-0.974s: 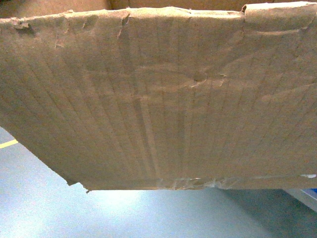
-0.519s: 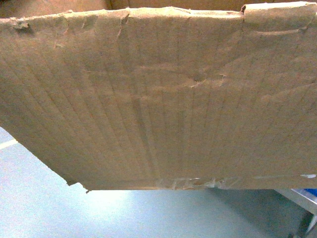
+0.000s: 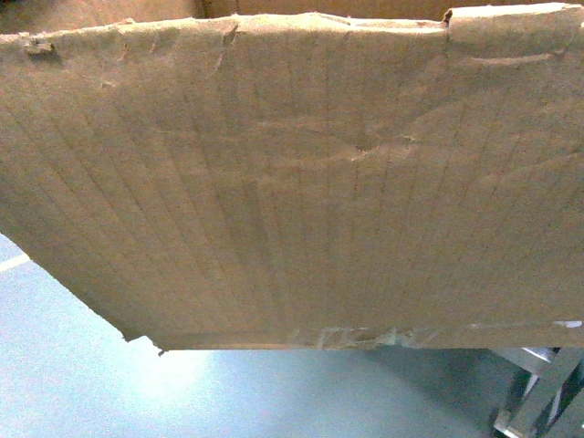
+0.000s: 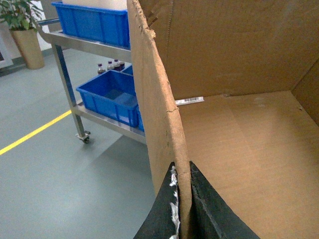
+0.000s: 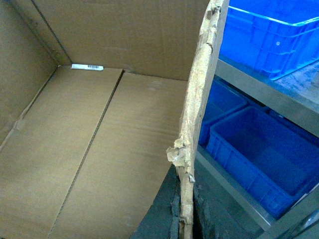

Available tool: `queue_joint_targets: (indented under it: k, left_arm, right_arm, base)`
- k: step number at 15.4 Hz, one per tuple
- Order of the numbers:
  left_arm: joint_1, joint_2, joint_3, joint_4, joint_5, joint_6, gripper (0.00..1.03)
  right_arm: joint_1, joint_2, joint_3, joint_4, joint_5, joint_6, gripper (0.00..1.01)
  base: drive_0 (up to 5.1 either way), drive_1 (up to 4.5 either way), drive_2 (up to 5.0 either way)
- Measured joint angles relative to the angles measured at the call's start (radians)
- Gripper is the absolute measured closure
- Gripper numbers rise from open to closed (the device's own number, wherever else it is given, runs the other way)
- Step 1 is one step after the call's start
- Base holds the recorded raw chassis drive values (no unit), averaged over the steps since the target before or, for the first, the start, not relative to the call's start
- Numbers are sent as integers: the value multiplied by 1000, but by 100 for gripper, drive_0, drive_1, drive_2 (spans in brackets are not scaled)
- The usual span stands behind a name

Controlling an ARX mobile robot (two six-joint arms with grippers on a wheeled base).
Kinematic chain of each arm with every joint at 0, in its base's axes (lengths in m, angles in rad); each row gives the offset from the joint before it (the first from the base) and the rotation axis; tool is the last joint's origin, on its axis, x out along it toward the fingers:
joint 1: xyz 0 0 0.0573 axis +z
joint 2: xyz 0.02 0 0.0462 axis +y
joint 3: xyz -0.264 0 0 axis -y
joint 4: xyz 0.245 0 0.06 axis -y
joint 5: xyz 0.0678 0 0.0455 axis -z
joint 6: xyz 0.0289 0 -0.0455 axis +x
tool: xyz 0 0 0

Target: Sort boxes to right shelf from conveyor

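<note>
The big cardboard box (image 3: 292, 182) is up off the floor, tipped so its taped bottom seam faces the head camera and fills nearly the whole view. It is carried by both arms: the left gripper (image 4: 182, 209) pinches the box's left wall, one dark finger on each face, and the right gripper (image 5: 184, 219) clamps the ragged right wall in the same way. Inside, the box is empty but for a white sticker strip (image 4: 189, 100) at the back fold.

To my eye this is the carry toward the rack. Thin torn walls will buckle easily, so both arms ought to travel together, level, without pulling apart.

Just beyond the box stand steel shelves (image 4: 84, 45) holding blue crates (image 5: 259, 164). Below the box, grey-green floor (image 3: 182, 392) with a yellow line (image 4: 32, 133); a potted plant (image 4: 22, 30) stands further left.
</note>
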Motion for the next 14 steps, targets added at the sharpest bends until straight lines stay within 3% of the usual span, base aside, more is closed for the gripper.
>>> queue_joint_targets:
  k: [14]
  left_arm:
    - [0, 0, 0, 0, 0, 0, 101]
  right_arm:
    - [0, 0, 0, 0, 0, 0, 99]
  base:
    - [-108, -108, -108]
